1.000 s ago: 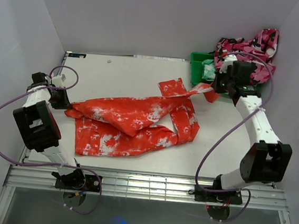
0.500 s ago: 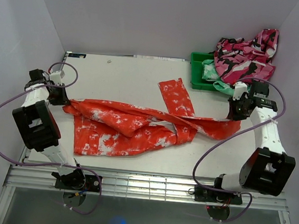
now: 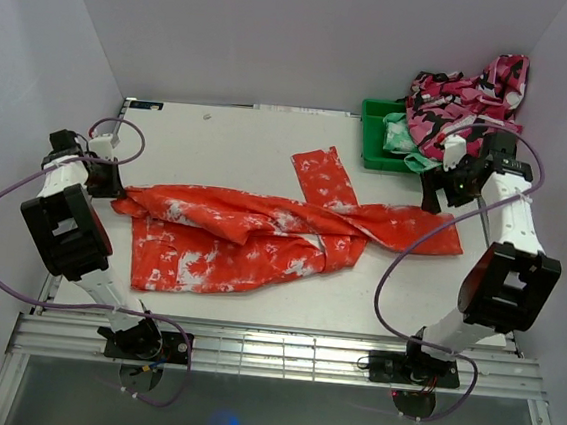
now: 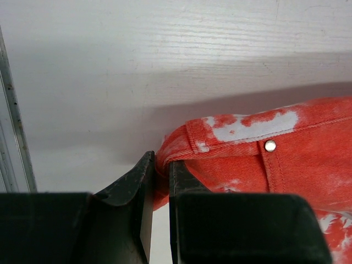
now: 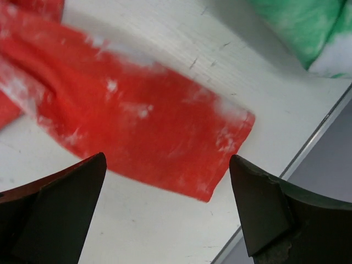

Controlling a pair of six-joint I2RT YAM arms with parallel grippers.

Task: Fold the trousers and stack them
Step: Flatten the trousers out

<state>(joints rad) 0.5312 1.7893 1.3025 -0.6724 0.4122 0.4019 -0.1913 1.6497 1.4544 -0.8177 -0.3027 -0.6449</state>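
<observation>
The red-orange, white-speckled trousers (image 3: 251, 235) lie across the table, waist at the left. One leg stretches right to its hem (image 3: 447, 238); the other bends back toward the far side (image 3: 323, 171). My left gripper (image 3: 106, 180) is shut on the waistband corner, and the left wrist view shows cloth (image 4: 247, 159) pinched between the nearly closed fingers (image 4: 159, 170). My right gripper (image 3: 436, 192) hangs open above the stretched leg's end. In the right wrist view its fingers stand wide apart (image 5: 168, 159) over the flat hem (image 5: 143, 126), holding nothing.
A green bin (image 3: 377, 131) stands at the far right with a mint-green and white garment (image 3: 401, 138) and a pink camouflage garment (image 3: 465, 99) piled on it. The table's right edge (image 5: 308, 159) runs just past the hem. A metal rail (image 4: 11, 137) borders the left side.
The right gripper drew the leg out to the right, then opened and let it go; the leg now lies flat. The left gripper stayed shut on the waistband, shifting slightly left.
</observation>
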